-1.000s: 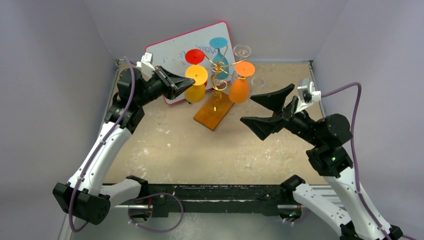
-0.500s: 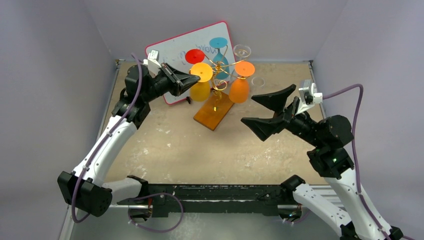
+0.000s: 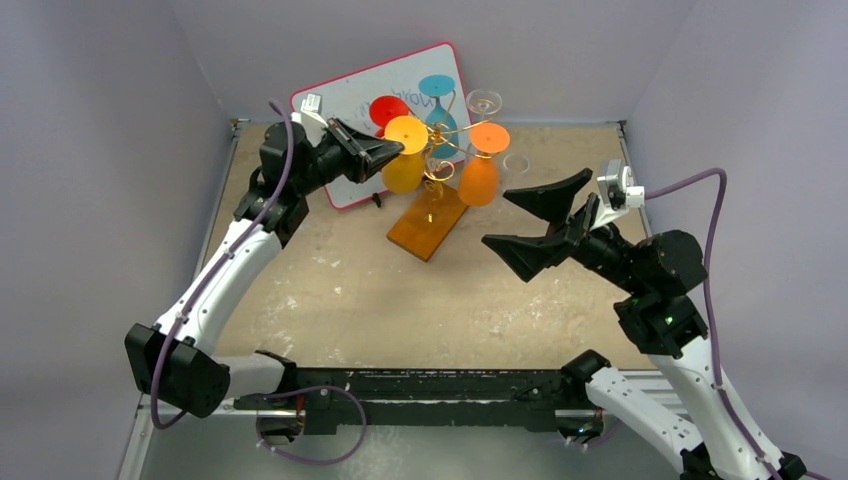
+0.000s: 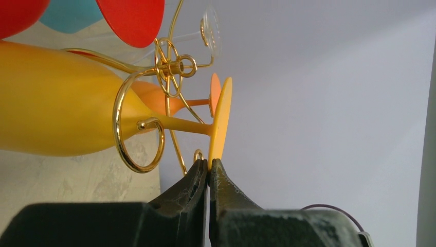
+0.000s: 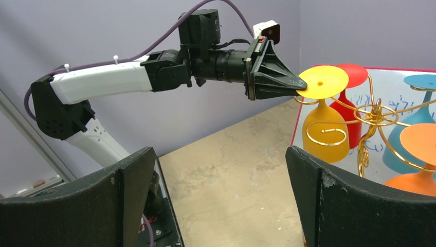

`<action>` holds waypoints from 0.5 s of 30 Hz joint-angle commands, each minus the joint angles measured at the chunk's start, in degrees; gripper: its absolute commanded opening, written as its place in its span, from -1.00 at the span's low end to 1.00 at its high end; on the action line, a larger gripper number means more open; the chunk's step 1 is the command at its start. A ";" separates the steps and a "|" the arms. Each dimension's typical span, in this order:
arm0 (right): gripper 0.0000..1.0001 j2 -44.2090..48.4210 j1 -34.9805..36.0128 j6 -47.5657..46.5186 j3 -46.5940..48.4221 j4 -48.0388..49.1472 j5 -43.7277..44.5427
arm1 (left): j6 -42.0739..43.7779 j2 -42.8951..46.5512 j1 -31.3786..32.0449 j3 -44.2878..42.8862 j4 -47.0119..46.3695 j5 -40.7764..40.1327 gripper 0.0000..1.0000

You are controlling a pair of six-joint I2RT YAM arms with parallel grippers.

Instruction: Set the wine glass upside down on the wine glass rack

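Left gripper (image 4: 208,165), clamped on the foot of the yellow wine glass (image 4: 56,116), is easing it deeper into the gold wire rack (image 3: 428,222) — nearly hung.

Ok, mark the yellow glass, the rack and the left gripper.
yellow glass (image 3: 406,134): top external view, its round foot.
rack (image 3: 420,230): top external view, its wooden base.
left gripper (image 4: 208,165): left wrist view, between the fingertips.

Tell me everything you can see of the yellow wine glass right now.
The yellow wine glass is opaque, matt and plastic-looking, with a tall bowl, thin stem and flat round foot. It is upside down, foot up, with its stem threaded through a gold scroll arm of the wine glass rack. The left gripper is shut on the foot's edge.
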State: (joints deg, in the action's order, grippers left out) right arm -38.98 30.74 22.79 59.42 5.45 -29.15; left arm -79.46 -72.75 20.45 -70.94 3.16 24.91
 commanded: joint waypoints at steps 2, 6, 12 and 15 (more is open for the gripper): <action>1.00 0.22 0.29 -1.83 0.85 1.33 1.68 | 1.13 0.13 0.05 -3.22 -4.05 -2.88 -1.00; 1.00 0.24 0.31 -2.20 1.05 0.97 2.04 | 1.62 -0.14 0.04 -3.55 -3.60 -3.49 -1.00; 1.00 0.40 0.30 -2.36 0.97 0.74 2.23 | 1.76 0.49 0.06 -3.83 -3.03 -4.19 -1.00; 1.00 0.38 0.30 -2.48 0.96 0.87 2.42 | 1.48 1.04 0.12 -3.51 -1.89 -4.87 -1.00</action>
State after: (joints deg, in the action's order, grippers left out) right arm -38.96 30.74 21.39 59.42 5.23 -27.94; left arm -78.41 -73.30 20.45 -71.88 2.96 21.69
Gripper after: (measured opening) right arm 0.998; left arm 0.019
